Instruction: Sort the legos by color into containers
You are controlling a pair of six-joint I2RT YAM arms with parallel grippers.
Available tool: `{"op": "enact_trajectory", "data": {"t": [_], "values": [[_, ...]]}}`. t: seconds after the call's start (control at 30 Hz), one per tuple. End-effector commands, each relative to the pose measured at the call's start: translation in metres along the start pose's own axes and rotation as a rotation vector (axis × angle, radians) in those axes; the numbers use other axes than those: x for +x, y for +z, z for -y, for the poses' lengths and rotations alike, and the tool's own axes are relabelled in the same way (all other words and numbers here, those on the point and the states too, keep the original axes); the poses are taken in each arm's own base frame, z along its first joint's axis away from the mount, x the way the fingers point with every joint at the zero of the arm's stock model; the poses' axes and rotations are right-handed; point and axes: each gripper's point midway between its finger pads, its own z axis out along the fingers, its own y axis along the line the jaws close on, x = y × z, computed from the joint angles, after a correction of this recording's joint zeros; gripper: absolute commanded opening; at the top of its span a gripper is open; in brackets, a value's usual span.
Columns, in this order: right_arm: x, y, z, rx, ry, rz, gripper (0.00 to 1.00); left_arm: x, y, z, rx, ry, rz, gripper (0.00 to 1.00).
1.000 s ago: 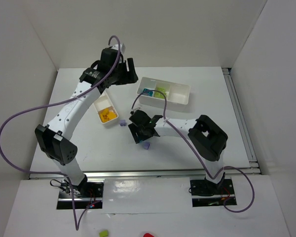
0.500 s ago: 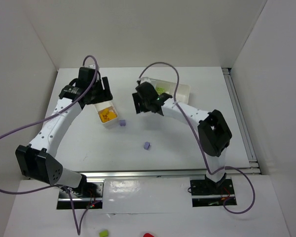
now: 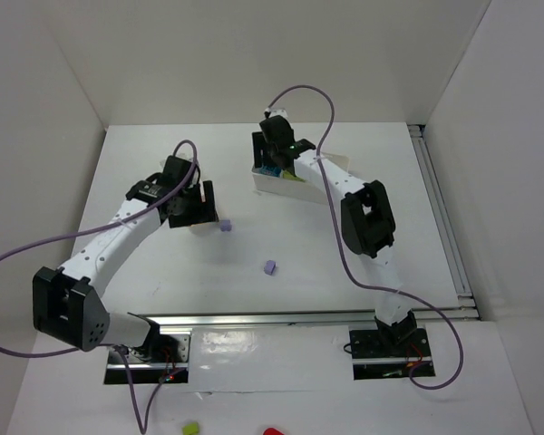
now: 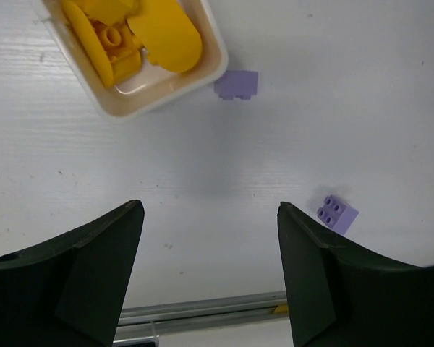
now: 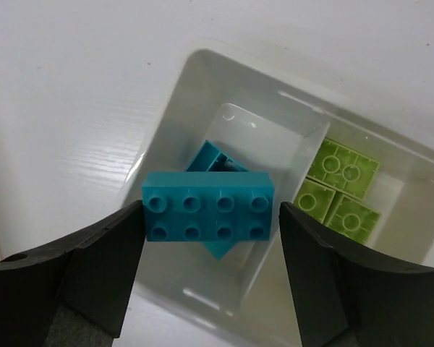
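The right gripper (image 5: 210, 217) pinches a teal brick (image 5: 210, 212) by its two short ends, studs facing the wrist camera, with the long side spanning the whole gap between the jaws. Directly beyond the held brick is the end compartment of the wider tray (image 5: 175, 108), where a second teal brick (image 5: 211, 160) lies tilted against the bottom. Past the divider, off to the right of the jaws, the next compartment holds lime green bricks (image 5: 340, 189) lying flat, studs down. In the top view this gripper hangs over the tray's left end.

The left gripper (image 4: 208, 210) has its jaws spread wide, with nothing between them but bare table (image 4: 202, 166). Just outside the tip of the jaw on the right of the wrist view sits a lavender brick (image 4: 337, 213), on its side and clear of the finger. Farther ahead of the jaws, roughly on their centre line, a second lavender brick (image 4: 237, 84) lies just beside the corner of the narrow tray (image 4: 175, 85). That tray is ahead and to the left of the jaws, and its visible end compartment holds yellow bricks (image 4: 130, 40).
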Motion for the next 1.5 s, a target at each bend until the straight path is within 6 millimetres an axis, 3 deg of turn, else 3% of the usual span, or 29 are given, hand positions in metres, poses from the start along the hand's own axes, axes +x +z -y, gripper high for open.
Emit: {"op": "enact_trajectory", "data": {"t": [0.0,0.1,0.13,0.17,0.2,0.23,0.27,0.3,0.33,0.37,0.4,0.47,0.5,0.53,0.6,0.63,0.67,0.7,0.8,0.83,0.93,1.07,1.2,1.33,1.47], "values": [[-0.026,0.002,0.007,0.001,0.014,0.026,0.81,0.007,0.008,0.017,0.039,-0.001,-0.022,0.86],[-0.029,-0.008,0.011,0.013,0.004,0.028,0.87,0.017,0.022,0.020,0.032,0.007,-0.056,0.86],[-0.045,-0.025,0.013,0.011,0.015,0.069,0.87,0.020,0.029,0.024,0.034,0.019,-0.067,0.86],[-0.048,-0.034,0.014,0.008,0.017,0.079,0.87,0.026,0.034,0.027,0.035,0.019,-0.078,0.84],[-0.032,-0.035,0.021,0.026,0.012,0.061,0.87,0.022,0.040,0.030,0.041,0.019,-0.068,0.81],[-0.031,-0.043,0.026,0.039,0.014,0.071,0.87,0.026,0.050,0.033,0.027,0.021,-0.085,0.77],[-0.047,-0.068,0.028,0.027,0.026,0.115,0.87,0.023,0.055,0.039,0.025,0.033,-0.078,0.77],[-0.026,-0.070,0.036,0.046,0.017,0.084,0.87,0.022,0.061,0.040,0.021,0.023,-0.083,0.77],[-0.021,-0.078,0.045,0.075,0.026,0.083,0.87,0.021,0.067,0.044,0.016,0.031,-0.084,0.78],[-0.036,-0.100,0.054,0.074,0.047,0.128,0.87,0.021,0.073,0.045,0.009,0.032,-0.095,0.79],[-0.015,-0.103,0.062,0.094,0.045,0.092,0.87,0.022,0.083,0.046,-0.004,0.034,-0.115,0.79],[-0.020,-0.129,0.083,0.114,0.079,0.116,0.87,0.020,0.092,0.052,-0.005,0.043,-0.125,0.79],[-0.014,-0.135,0.090,0.125,0.081,0.104,0.87,0.023,0.103,0.050,-0.029,0.046,-0.146,0.79],[0.007,-0.137,0.098,0.129,0.074,0.058,0.87,0.021,0.109,0.050,-0.041,0.047,-0.145,0.81],[0.016,-0.155,0.103,0.115,0.086,0.037,0.87,0.007,0.118,0.042,-0.083,0.018,-0.139,0.82],[0.034,-0.157,0.101,0.089,0.078,-0.009,0.87,0.009,0.129,0.033,-0.117,0.010,-0.164,0.82],[0.037,-0.167,0.097,0.061,0.107,-0.011,0.87,0.009,0.133,0.034,-0.119,0.021,-0.169,0.82],[0.061,-0.168,0.091,0.030,0.103,-0.062,0.87,0.004,0.135,0.037,-0.115,0.020,-0.162,0.82],[0.098,-0.186,0.057,-0.118,0.115,-0.142,0.87,0.006,0.146,0.036,-0.123,0.050,-0.181,0.80],[0.127,-0.190,0.043,-0.160,0.092,-0.197,0.87,0.006,0.146,0.035,-0.122,0.059,-0.181,0.79],[0.164,-0.203,0.026,-0.201,0.083,-0.266,0.87,0.011,0.152,0.032,-0.132,0.072,-0.200,0.74],[0.187,-0.222,-0.011,-0.298,0.034,-0.303,0.87,0.022,0.150,0.036,-0.129,0.094,-0.215,0.68],[0.219,-0.217,-0.033,-0.318,-0.040,-0.383,0.87,0.018,0.141,0.035,-0.129,0.093,-0.192,0.51],[0.226,-0.207,-0.052,-0.329,-0.088,-0.383,0.88,0.009,0.129,0.037,-0.130,0.092,-0.172,0.35],[0.238,-0.198,-0.064,-0.344,-0.120,-0.409,0.87,-0.006,0.118,0.042,-0.122,0.099,-0.136,0.32]]}}
